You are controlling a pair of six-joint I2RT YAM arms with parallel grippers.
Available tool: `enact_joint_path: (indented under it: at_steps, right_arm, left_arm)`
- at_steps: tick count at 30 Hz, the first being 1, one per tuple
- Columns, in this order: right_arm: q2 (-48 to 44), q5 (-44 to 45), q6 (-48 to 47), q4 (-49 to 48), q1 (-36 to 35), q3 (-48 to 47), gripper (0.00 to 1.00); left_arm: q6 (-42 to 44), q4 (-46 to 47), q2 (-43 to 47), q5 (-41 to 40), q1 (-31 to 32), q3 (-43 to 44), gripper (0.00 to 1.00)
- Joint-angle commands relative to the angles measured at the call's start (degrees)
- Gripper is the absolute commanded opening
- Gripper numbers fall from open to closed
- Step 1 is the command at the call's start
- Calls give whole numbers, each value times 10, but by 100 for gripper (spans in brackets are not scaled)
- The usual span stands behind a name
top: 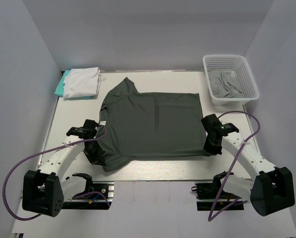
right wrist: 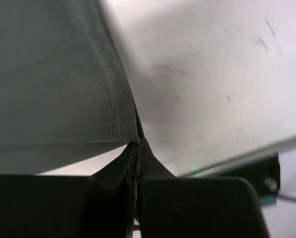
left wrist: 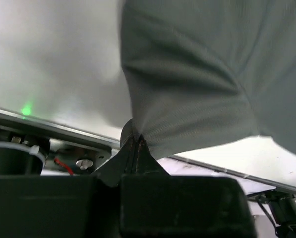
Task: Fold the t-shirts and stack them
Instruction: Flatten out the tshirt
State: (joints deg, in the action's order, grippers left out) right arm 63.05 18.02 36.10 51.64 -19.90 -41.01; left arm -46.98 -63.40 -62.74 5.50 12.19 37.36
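A dark charcoal-grey t-shirt (top: pixel 152 124) lies spread across the middle of the table, collar to the left, hem to the right. My left gripper (top: pixel 94 154) is shut on its near left sleeve; the left wrist view shows the cloth (left wrist: pixel 197 84) pinched at the fingertips (left wrist: pixel 136 141). My right gripper (top: pixel 210 148) is shut on its near right hem corner, seen as stitched cloth (right wrist: pixel 53 89) in the right wrist view. A folded white t-shirt (top: pixel 82 82) lies on a teal one (top: pixel 61 85) at the far left. A lighter grey t-shirt (top: pixel 226 84) lies crumpled in the basket.
A white plastic lattice basket (top: pixel 252 79) stands at the far right corner. The table's near edge (top: pixel 152 179) runs just in front of both grippers. Walls close in the table on the left, back and right.
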Motion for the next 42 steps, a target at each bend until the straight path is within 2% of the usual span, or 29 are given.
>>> enact_joint_path:
  at_steps: [1,2,4,5,6,10,14,15,16,18,19,22,25,26,29,35,42]
  right_arm:
    - [6,56,87,101,5,-16,0]
    - [7,48,88,110,4,-21,23]
    - [8,40,79,112,5,-22,51]
    - [8,39,77,107,4,-22,72]
    - [9,38,72,101,3,-29,90]
    - [-8,-2,3,23,0,-59,90]
    - [5,-63,-83,-107,0,-72,90]
    - [14,-80,-89,-170,0,-74,90]
    - [26,-94,-95,-187,0,-82,90]
    - [84,-95,-107,-224,-2,-104,90]
    - [113,-93,-111,-240,-1,-111,90]
    - [183,-74,-126,-289,2,-144,90]
    - [258,-54,-128,-296,2,-189,90]
    - [309,-45,-119,-292,3,-206,90]
    - [390,-32,-110,-275,7,-256,90]
    - [510,-70,-111,-277,24,-352,90]
    - [634,-132,-110,-290,50,-497,90]
  left_arm:
    - [7,-30,-11,14,2,18,3]
    - [14,-36,-11,24,2,24,21]
    - [28,-42,-17,37,2,30,53]
    - [28,-42,-10,37,2,30,74]
    - [34,-47,-10,37,2,36,100]
    - [41,-53,-3,7,2,81,100]
    - [34,88,-14,7,2,87,100]
    - [34,179,-20,20,2,92,100]
    - [34,224,-39,27,2,92,100]
    - [39,341,-73,80,2,97,100]
    - [47,357,-93,80,2,108,100]
    - [60,353,-206,58,2,176,100]
    - [76,368,-300,50,2,220,100]
    - [76,373,-340,50,2,237,100]
    - [65,364,-395,19,2,287,100]
    - [70,324,-516,-22,2,392,100]
    - [87,291,-627,-22,-8,530,100]
